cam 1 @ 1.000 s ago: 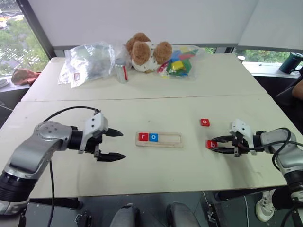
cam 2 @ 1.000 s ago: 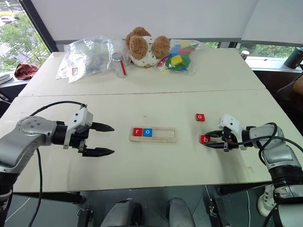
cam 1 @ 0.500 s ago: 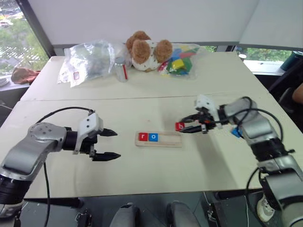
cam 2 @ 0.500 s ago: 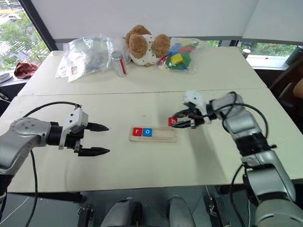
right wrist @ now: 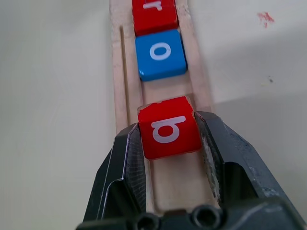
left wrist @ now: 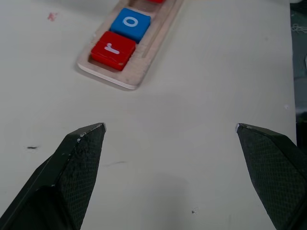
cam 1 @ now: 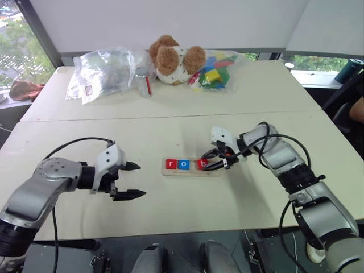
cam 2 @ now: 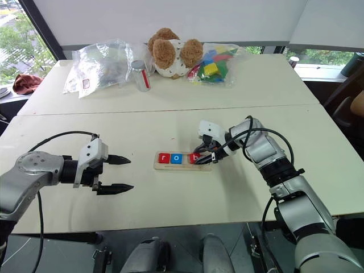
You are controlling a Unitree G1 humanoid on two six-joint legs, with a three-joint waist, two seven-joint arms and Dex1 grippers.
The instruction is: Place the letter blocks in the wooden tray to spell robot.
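Head stereo pair looks down over table [cam 1: 170,131]; wrist views close, sharing wooden tray [left wrist: 136,72].

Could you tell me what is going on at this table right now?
The robot is spelling a word with letter tiles. Its right gripper is shut on the red b tile, holding it over the wooden tray beside the blue o tile and red r tile already seated there. The left gripper is open, apart from the tray.

White tables [cam 1: 170,108] — pale wall [cam 1: 170,23], daylight windows [cam 1: 14,42] with greenery
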